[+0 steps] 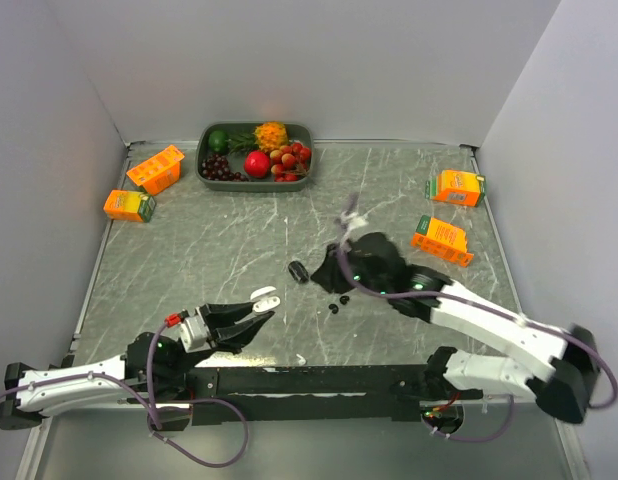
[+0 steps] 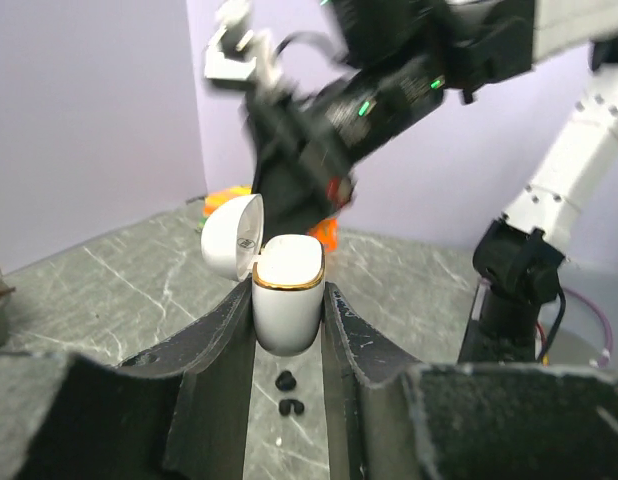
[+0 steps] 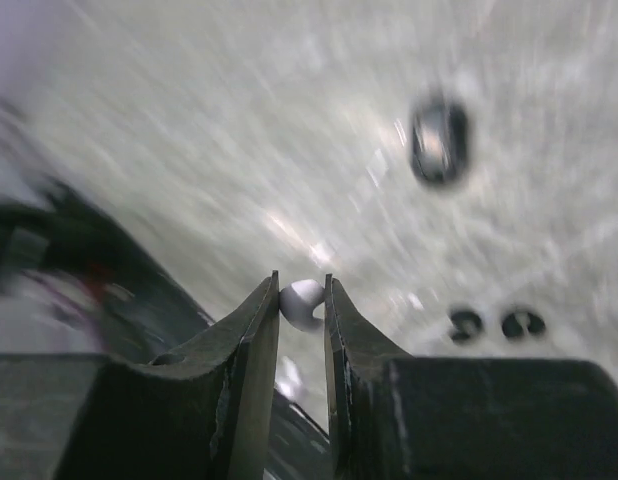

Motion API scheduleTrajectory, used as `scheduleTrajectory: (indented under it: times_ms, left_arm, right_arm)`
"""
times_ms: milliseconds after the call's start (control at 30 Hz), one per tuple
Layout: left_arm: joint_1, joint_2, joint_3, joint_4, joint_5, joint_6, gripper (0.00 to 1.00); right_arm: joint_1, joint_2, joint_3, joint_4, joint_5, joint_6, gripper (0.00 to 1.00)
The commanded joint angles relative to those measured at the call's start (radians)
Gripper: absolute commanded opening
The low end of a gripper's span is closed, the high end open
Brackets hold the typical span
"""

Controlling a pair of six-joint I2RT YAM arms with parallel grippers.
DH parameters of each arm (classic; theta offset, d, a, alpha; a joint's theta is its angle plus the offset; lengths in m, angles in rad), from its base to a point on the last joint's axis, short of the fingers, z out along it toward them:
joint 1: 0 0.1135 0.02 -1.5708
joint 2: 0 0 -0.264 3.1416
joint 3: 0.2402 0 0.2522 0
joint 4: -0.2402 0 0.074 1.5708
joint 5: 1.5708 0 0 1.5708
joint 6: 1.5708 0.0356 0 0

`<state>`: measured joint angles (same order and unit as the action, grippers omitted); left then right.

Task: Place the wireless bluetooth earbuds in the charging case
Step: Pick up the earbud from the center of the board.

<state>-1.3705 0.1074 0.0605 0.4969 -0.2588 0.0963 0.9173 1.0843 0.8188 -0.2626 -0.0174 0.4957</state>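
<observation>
We judge the white earbud (image 3: 303,303) light and slippery, so our right gripper (image 3: 302,292) pinches its sides; our left gripper (image 2: 287,290) clamps the charging case (image 2: 286,310).

Our left arm (image 1: 79,380) lies low at 7 o'clock, forearm pointing toward about 2 o'clock. Its tool (image 1: 261,310) is level, with both fingers pressed against the sides of the upright charging case (image 2: 287,300). Our right arm (image 1: 489,322) folds at an elbow at 4 o'clock and reaches toward 10 o'clock, its wrist blurred. Its tool (image 3: 302,283) pinches a white earbud (image 3: 301,303) at the fingertips.
</observation>
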Motion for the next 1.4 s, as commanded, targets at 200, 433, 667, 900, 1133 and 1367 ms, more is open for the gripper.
scheduleTrajectory:
  times_ms: [200, 433, 667, 900, 1133, 1367]
  left_arm:
    - [-0.007, 0.159, -0.041, 0.33, -0.03, 0.054, 0.01]
    - [-0.007, 0.369, -0.031, 0.551, -0.02, 0.083, 0.01]
    - [-0.006, 0.528, -0.019, 0.709, -0.043, 0.066, 0.01]
    - [-0.007, 0.62, 0.005, 0.784, -0.062, 0.066, 0.01]
    - [-0.006, 0.65, 0.021, 0.801, -0.054, 0.056, 0.01]
    - [-0.007, 0.646, 0.019, 0.793, -0.03, 0.042, 0.01]
  right_arm:
    - [-0.087, -0.245, -0.113, 0.449, -0.299, 0.262, 0.0]
    - [-0.087, -0.253, -0.185, 0.661, -0.352, 0.368, 0.0]
    - [-0.071, -0.311, -0.247, 0.778, -0.27, 0.351, 0.0]
    - [-0.028, -0.351, -0.261, 0.79, -0.214, 0.317, 0.0]
    - [0.081, -0.334, -0.182, 0.692, -0.181, 0.187, 0.0]
    - [0.164, -0.32, -0.165, 0.661, -0.105, 0.106, 0.0]
